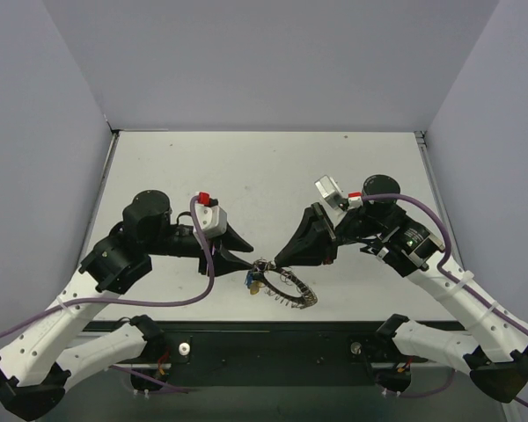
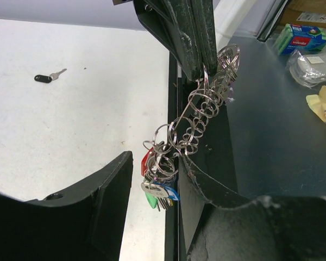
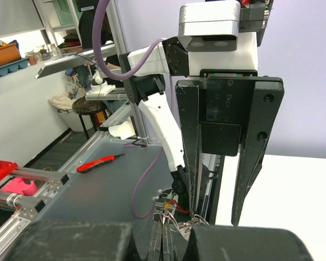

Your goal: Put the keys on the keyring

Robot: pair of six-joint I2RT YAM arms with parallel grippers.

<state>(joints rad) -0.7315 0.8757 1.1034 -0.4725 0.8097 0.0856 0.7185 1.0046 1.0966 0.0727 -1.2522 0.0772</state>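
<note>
The keyring is a silvery loop strung with many small rings, hanging high above the table's front edge. A bunch of keys with red, green and blue heads hangs from its left end. My right gripper is shut on the keyring's upper part. In the right wrist view its jaws pinch the wire rings. In the left wrist view its fingers hold the keyring from above. My left gripper is open, and the keys hang between its spread fingers.
A loose key with a black head lies on the white table further back. The black front rail runs right under the keyring. A red utility knife lies on a grey surface beyond the table. Grey walls enclose the table on three sides.
</note>
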